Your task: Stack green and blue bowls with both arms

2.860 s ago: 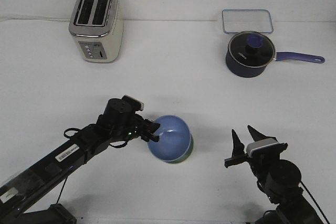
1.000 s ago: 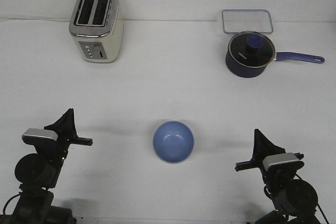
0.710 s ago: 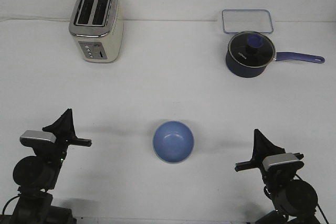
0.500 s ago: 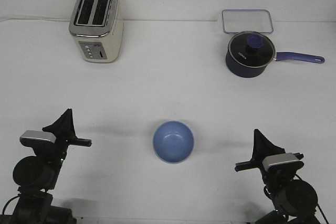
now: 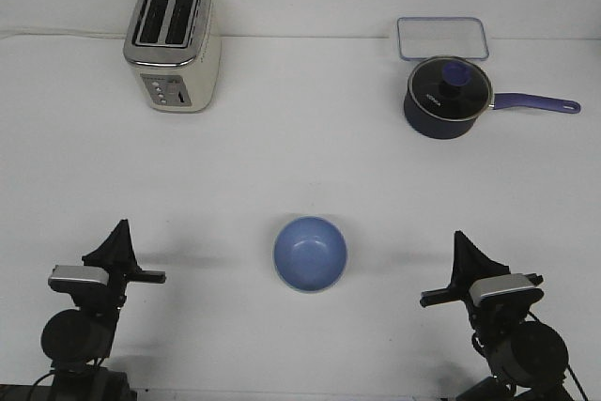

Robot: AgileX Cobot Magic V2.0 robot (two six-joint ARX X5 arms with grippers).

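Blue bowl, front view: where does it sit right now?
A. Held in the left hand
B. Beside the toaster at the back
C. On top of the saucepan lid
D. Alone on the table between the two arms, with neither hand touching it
D. The blue bowl rests on the table midway between the left hand and the right hand, and both hands are drawn back well clear of it.
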